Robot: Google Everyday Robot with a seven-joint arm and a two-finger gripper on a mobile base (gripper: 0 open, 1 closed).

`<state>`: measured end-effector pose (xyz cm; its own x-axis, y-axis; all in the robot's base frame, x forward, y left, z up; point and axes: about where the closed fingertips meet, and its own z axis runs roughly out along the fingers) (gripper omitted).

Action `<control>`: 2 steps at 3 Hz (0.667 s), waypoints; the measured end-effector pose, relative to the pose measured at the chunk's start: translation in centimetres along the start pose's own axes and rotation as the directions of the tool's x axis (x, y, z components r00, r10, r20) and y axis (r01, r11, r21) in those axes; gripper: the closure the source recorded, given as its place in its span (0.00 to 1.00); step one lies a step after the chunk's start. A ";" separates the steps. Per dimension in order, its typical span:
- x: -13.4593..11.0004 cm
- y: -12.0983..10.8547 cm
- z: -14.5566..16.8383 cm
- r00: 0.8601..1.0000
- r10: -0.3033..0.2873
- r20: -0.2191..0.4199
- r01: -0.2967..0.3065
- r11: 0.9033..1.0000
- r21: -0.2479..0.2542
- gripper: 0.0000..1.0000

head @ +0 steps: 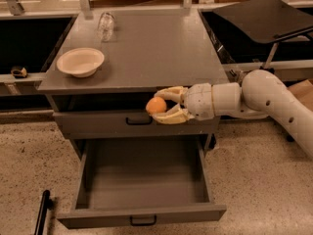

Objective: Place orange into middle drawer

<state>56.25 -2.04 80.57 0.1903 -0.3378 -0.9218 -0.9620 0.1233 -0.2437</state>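
Note:
The orange (pixel 156 105) is small and round, held between the cream fingers of my gripper (pixel 161 105). The gripper is shut on it, in front of the closed upper drawer front (pixel 98 124), just below the cabinet's top edge. The white arm reaches in from the right. The middle drawer (pixel 142 180) is pulled wide open below, a shallow grey tray with a small black handle (pixel 143 221) at its front. The orange hangs above the drawer's back part.
A cream bowl (pixel 80 61) and a clear glass (pixel 105 22) lying on its side rest on the grey cabinet top (pixel 161 48). A black tray on a stand (pixel 264 13) is at right. A black rod (pixel 41 212) lies on the speckled floor at lower left.

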 end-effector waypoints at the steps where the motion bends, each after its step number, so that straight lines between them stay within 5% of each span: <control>1: 0.4 0.2 0.2 1.000 0.002 -0.003 -0.002 1.000 -0.002 1.00; 2: 7.8 3.2 3.0 0.997 0.039 -0.065 -0.042 0.998 -0.035 1.00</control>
<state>55.21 -1.43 71.69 0.1392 -0.3923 -0.9093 -0.9754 0.1041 -0.1942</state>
